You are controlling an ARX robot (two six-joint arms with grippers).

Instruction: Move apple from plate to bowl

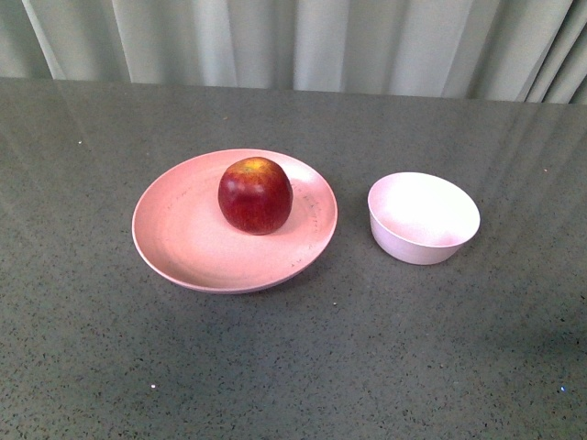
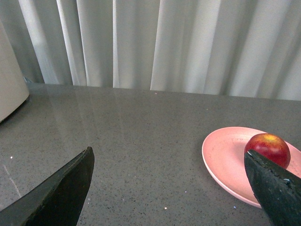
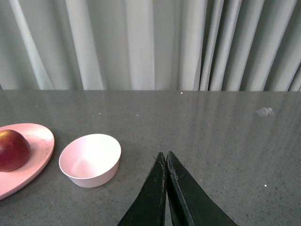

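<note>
The dark red apple with a yellow-orange top sits on the wide pink plate at the table's middle. The small pale bowl stands empty just right of the plate. Neither gripper shows in the front view. In the left wrist view my left gripper is open and empty over bare table, with the plate and apple off to one side. In the right wrist view my right gripper is shut and empty, beside the bowl; the apple lies on the plate beyond.
The grey speckled table runs to a pale pleated curtain at the back. A pale rounded object stands at the table's edge in the left wrist view.
</note>
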